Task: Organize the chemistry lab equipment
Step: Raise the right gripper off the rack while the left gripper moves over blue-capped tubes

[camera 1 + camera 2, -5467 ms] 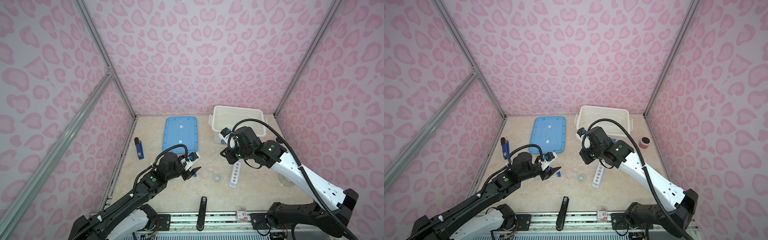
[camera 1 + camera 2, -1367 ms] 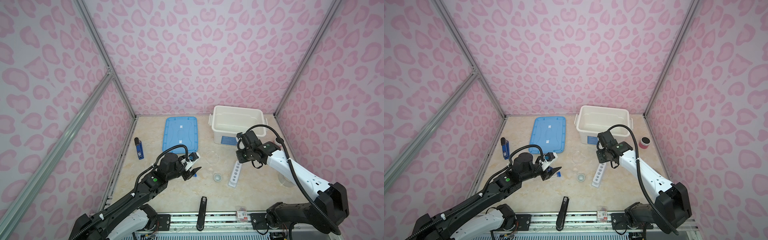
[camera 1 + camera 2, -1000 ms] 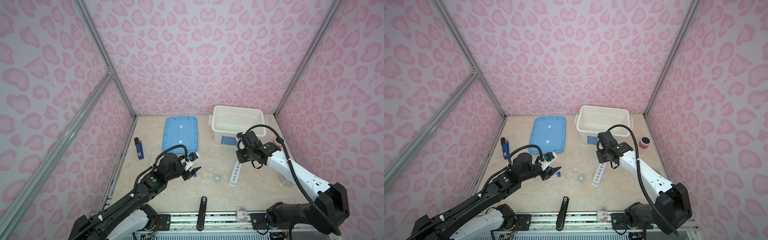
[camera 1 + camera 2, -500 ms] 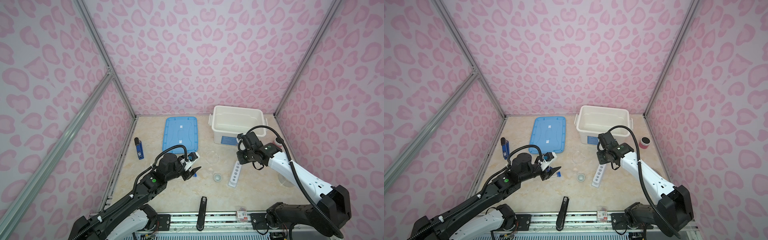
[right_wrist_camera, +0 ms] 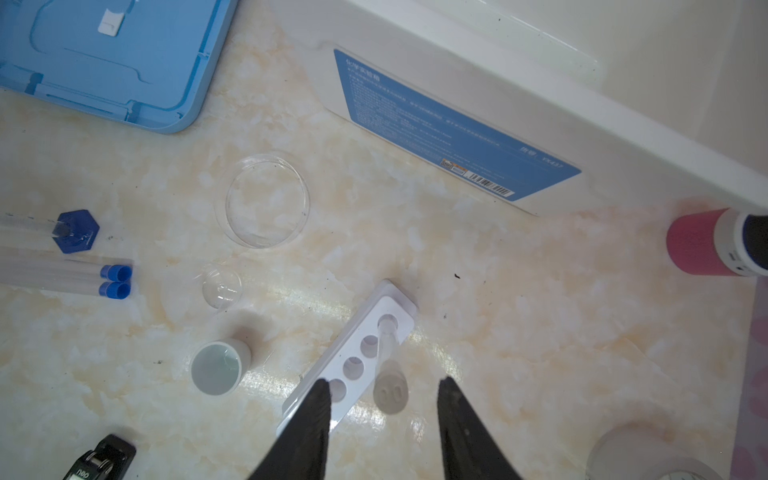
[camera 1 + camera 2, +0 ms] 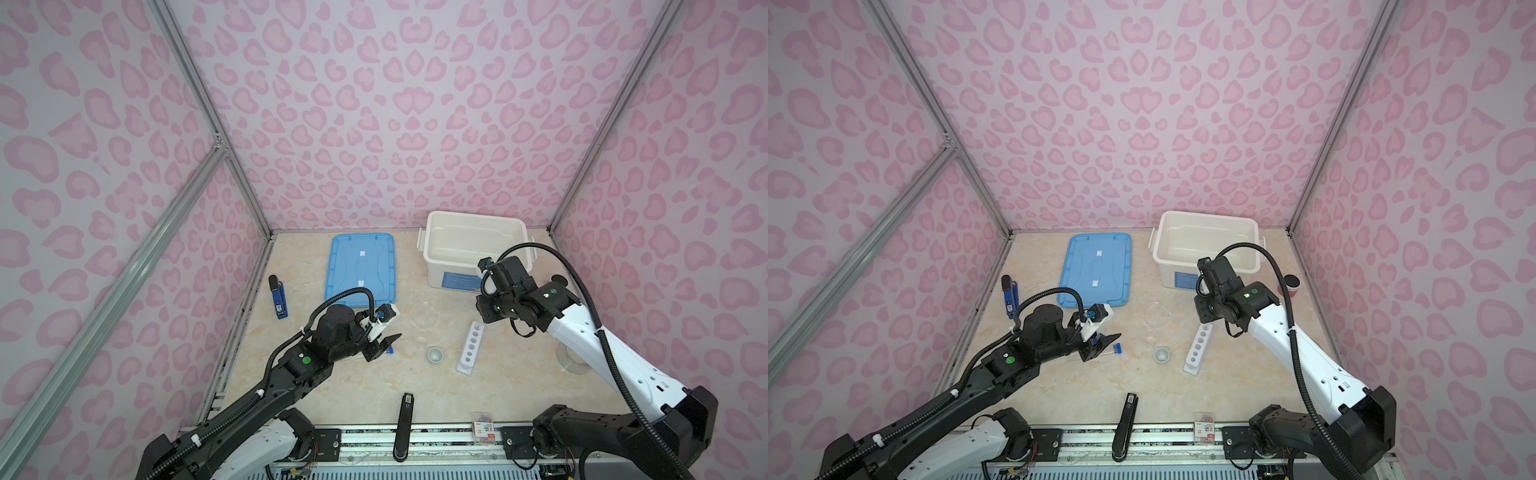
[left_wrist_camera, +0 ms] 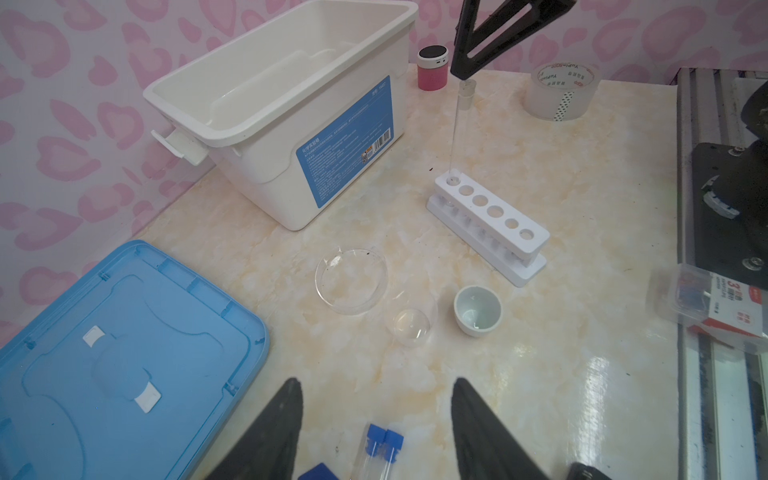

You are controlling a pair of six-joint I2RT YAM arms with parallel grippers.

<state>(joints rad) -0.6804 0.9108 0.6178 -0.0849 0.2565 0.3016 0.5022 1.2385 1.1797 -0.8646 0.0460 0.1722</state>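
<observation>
A clear test tube (image 7: 456, 124) with a pale cap (image 5: 390, 392) stands upright in the end hole of the white rack (image 6: 470, 348). My right gripper (image 5: 383, 383) hangs open just above it, a finger on each side of the cap and neither touching it. Two blue-capped test tubes (image 7: 380, 446) lie side by side on the table, next to a small blue-based cylinder (image 5: 75, 230). My left gripper (image 7: 376, 382) hovers open over them, holding nothing. Between the arms sit a glass dish (image 6: 424, 313), a small round glass (image 7: 409, 326) and a tiny pale cup (image 6: 434, 354).
A white bin (image 6: 469, 249) and its blue lid (image 6: 360, 266) stand at the back. A blue-and-black lighter-like stick (image 6: 277, 297) lies far left. A pink can (image 6: 1292, 284) and a tape roll (image 7: 561, 91) sit at the right. At the front edge are a black tool (image 6: 405, 419) and a small box (image 6: 482, 428).
My right gripper has opened and let go of the test tube, which now stands in the rack. The left arm has stayed put.
</observation>
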